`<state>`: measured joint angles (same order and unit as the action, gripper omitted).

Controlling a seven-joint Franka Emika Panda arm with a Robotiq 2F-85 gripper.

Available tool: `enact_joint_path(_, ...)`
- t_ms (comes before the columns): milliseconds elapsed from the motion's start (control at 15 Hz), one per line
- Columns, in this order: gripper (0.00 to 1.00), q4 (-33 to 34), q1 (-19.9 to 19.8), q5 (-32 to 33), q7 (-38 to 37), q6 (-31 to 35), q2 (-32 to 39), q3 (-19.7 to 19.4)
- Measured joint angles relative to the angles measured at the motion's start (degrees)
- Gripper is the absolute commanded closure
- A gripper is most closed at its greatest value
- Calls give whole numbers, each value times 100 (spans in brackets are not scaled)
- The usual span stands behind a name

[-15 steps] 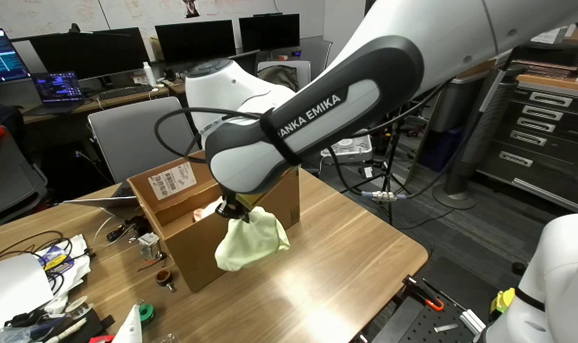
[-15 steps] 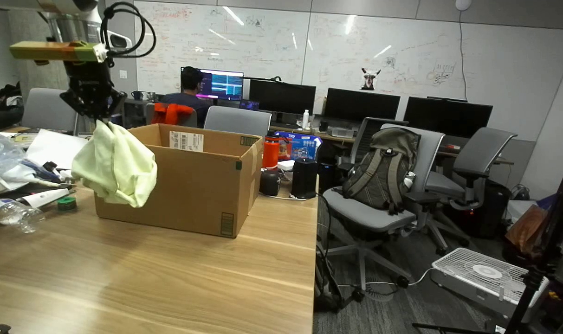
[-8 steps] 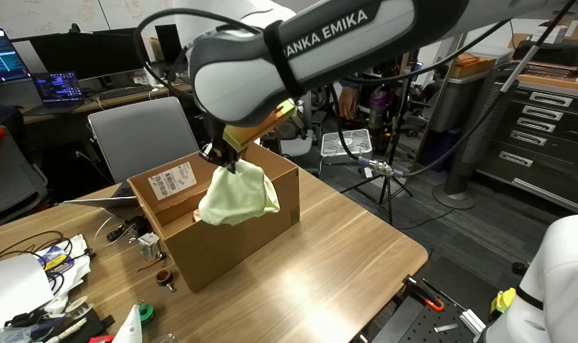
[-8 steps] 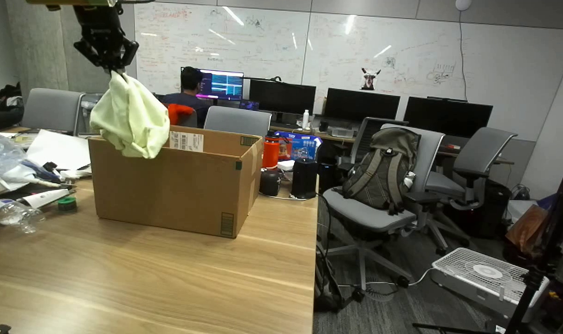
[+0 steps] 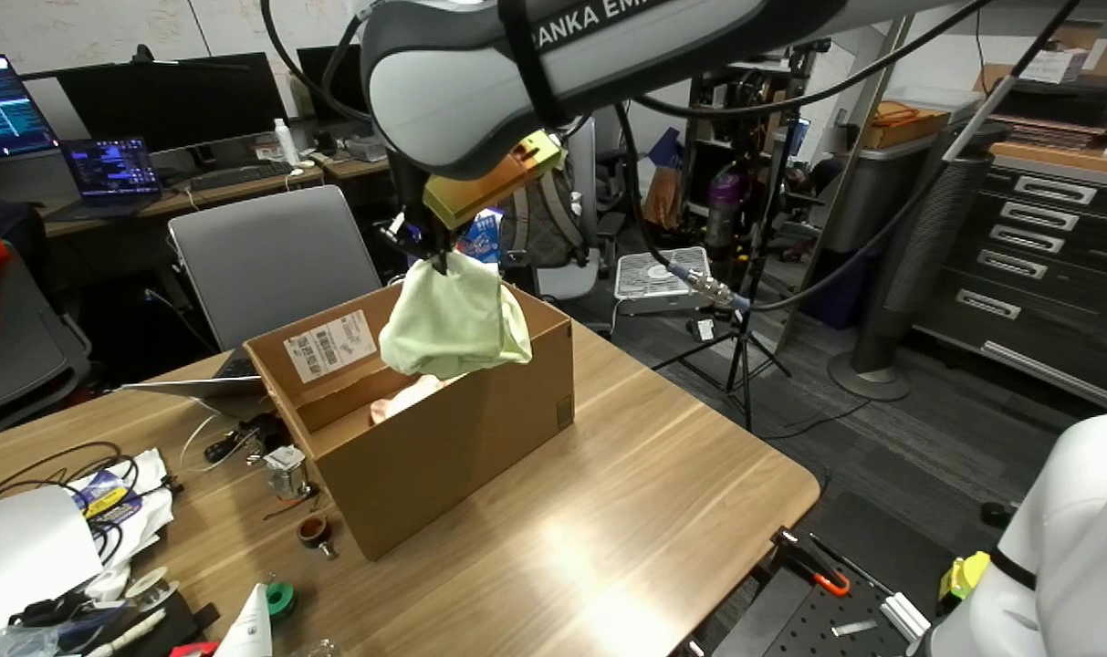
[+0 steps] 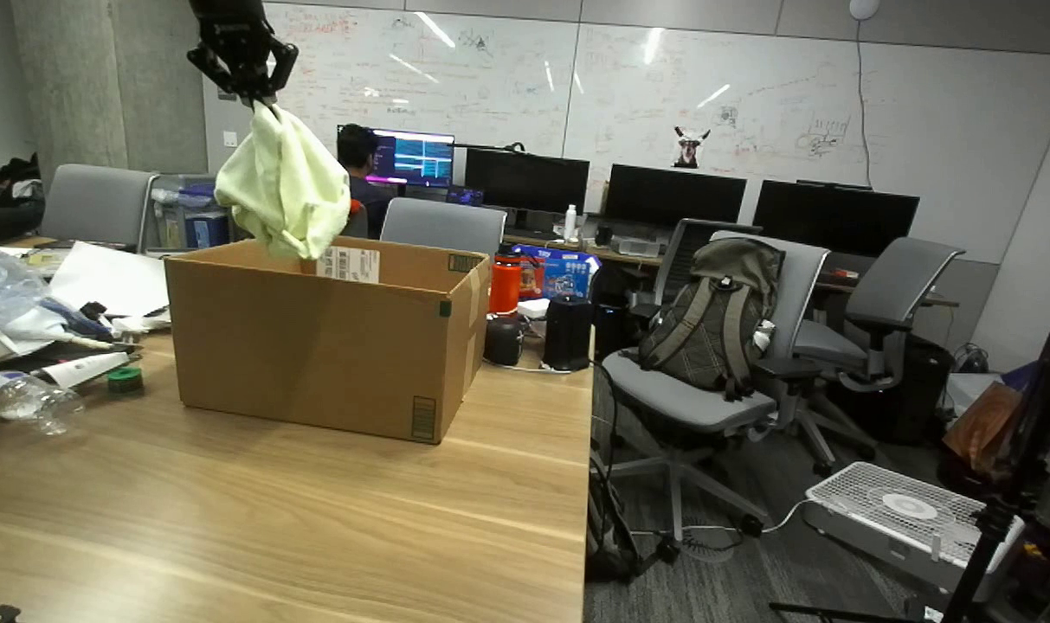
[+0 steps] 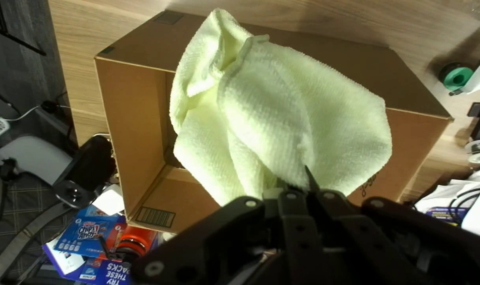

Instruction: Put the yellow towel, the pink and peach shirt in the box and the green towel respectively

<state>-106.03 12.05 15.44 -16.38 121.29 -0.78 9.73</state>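
My gripper (image 5: 440,263) is shut on a pale yellow-green towel (image 5: 453,319), which hangs from the fingertips above the box's near rim. The gripper (image 6: 261,100) and the towel (image 6: 284,186) also show in an exterior view, with the towel's lower end at about rim height. In the wrist view the gripper (image 7: 297,188) pinches the towel (image 7: 271,111), which covers much of the box opening. The open cardboard box (image 5: 443,465) stands on the table. A pink and peach cloth (image 5: 409,398) lies inside it, partly hidden. I see no other towel.
Papers and cables (image 5: 120,502), a small glass jar (image 5: 287,470) and a green tape roll (image 5: 280,600) lie beside the box. An orange bottle (image 6: 505,284) and a black speaker (image 6: 568,333) stand behind it. A grey chair (image 5: 275,260) is past the table.
My gripper has risen with the towel and moved toward the box. The towel went from hanging in front of the near wall to above the rim. The cloth inside shows more now.
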Motion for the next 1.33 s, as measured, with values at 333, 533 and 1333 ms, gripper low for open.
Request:
enact_joint_path(333, 99, 485, -107, 529, 0, 16, 499, -50)
enact_joint_path(533, 99, 921, -104, 829, 0, 26, 883, -73)
enact_joint_path(1333, 71, 2603, 76, 1030, 111, 17, 2380, -377)
